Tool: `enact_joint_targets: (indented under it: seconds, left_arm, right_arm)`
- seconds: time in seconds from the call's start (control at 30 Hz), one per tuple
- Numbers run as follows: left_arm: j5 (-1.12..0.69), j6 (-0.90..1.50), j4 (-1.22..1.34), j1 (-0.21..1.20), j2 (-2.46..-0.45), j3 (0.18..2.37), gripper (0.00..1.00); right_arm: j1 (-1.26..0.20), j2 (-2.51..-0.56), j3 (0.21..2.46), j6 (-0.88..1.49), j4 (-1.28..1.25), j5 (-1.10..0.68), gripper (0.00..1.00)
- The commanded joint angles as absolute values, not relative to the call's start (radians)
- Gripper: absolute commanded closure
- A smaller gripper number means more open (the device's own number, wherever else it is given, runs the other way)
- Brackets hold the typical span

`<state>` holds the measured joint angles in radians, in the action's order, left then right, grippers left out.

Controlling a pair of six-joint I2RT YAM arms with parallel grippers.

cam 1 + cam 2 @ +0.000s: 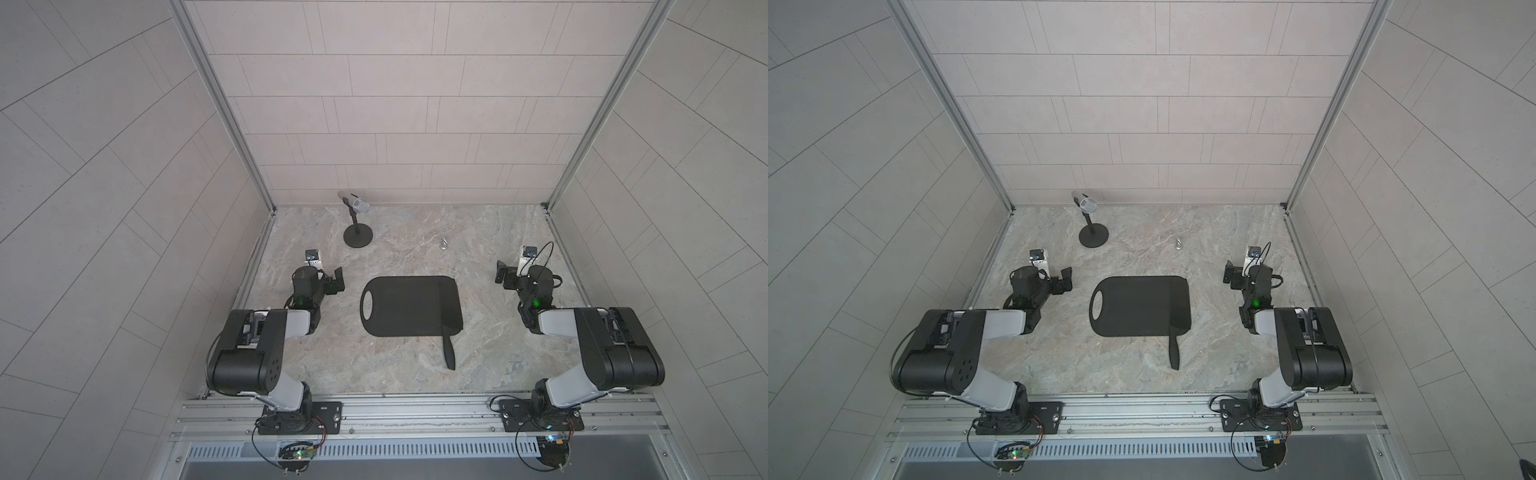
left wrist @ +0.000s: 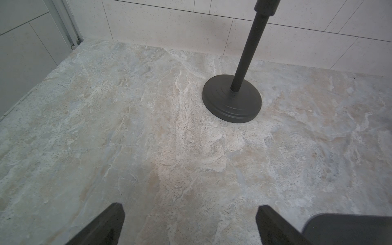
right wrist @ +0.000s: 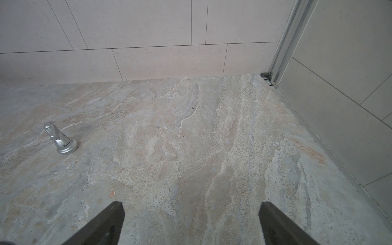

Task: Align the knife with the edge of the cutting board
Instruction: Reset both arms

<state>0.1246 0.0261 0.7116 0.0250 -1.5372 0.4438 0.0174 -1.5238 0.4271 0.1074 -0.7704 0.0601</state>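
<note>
The cutting board (image 1: 399,305) lies flat on the marble table (image 1: 415,374), in the middle between the two arms, and its oval handle hole (image 1: 368,305) is at the end that faces the left arm. The knife (image 1: 449,324) lies with its wide blade on top of the board, at the end opposite to the hole, and the blade runs about along that short edge with a small slant. Its narrow handle goes out over the board's near long edge and rests on the table. Both top views show this, with the same board (image 1: 1133,305) and the same knife (image 1: 1177,324). The left gripper (image 1: 338,280) stands just beside the hole end of the board, apart from it, with its jaws spread wide and nothing between them. In the left wrist view its two fingers (image 2: 114,214) are far from each other over bare table, and one corner of the board (image 2: 350,229) shows next to them. The right gripper (image 1: 500,272) stands near the knife end of the board, also apart from it, fully spread and with nothing in it. A microphone stand (image 1: 358,235) is behind the board, and a small silver metal piece (image 3: 61,140) also lies behind it.
</note>
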Motion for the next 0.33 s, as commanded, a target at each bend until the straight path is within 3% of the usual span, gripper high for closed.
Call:
enact_joint_targets:
  seconds: [0.0, 0.3]
  left_arm:
    - [0.129, 0.015, 0.736, 0.029, -1.533, 0.445, 0.0]
    - [0.129, 0.015, 0.735, 0.03, -1.534, 0.445, 0.0]
  right_arm:
    - [0.018, -1.519, 0.414, 0.095, -0.779, 0.057, 0.0]
    - [0.018, -1.52, 0.417, 0.098, -0.776, 0.058, 0.0]
